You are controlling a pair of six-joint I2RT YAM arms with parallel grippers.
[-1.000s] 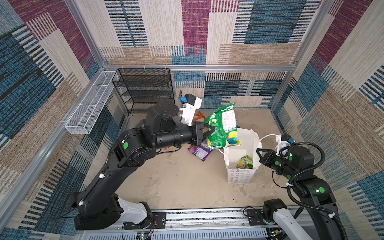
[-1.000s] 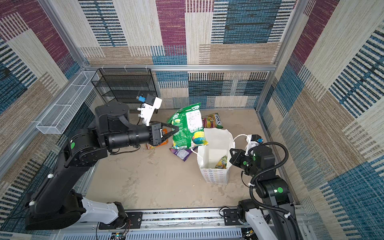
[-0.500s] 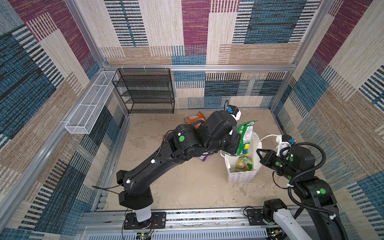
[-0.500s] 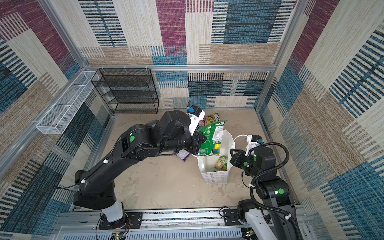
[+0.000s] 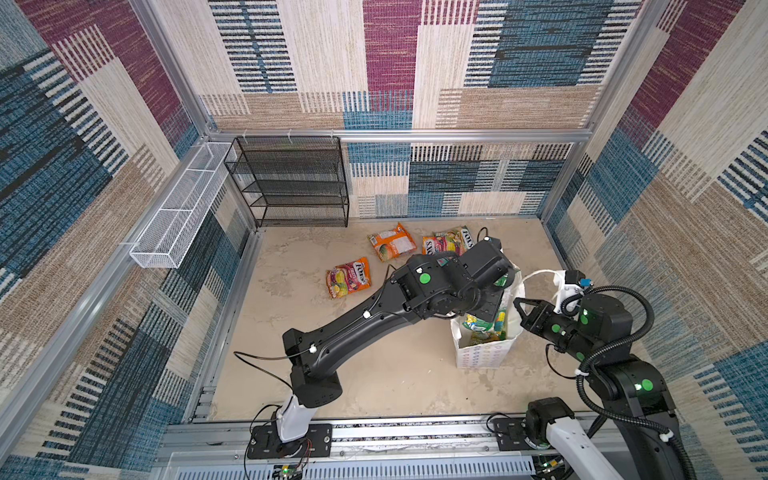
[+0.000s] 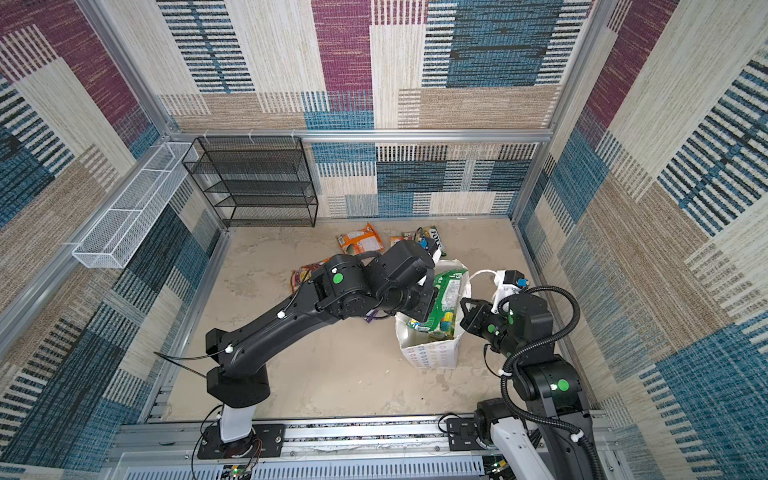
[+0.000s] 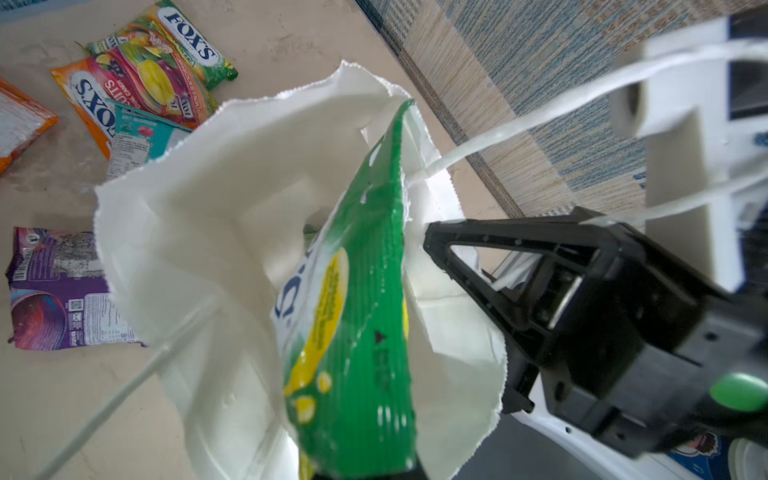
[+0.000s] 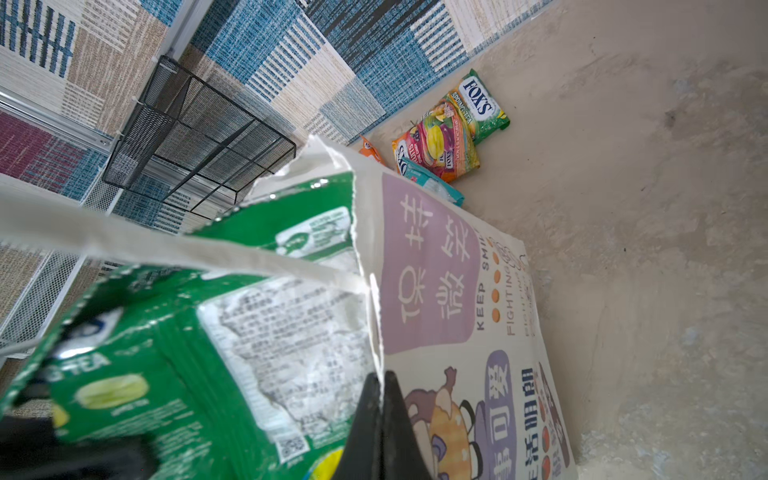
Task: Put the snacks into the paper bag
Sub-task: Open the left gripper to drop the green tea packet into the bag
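Pinched the paper bag (image 5: 484,353) by its rim at lower right of a top view, right fingers (image 5: 524,309) clenched on the paper, apparently to hold the mouth open and the bag upright. Gripped the green packet (image 6: 446,299) in the left fingers (image 7: 370,476), barely in view; held edge-on and half inside the mouth, probably to slip past the rim. Noted farther up the frame, loose on the surface (image 5: 374,382) and not yet bagged: a fruit-print packet (image 5: 349,276), an orange packet (image 5: 392,241), a multicolour pair (image 5: 446,245).
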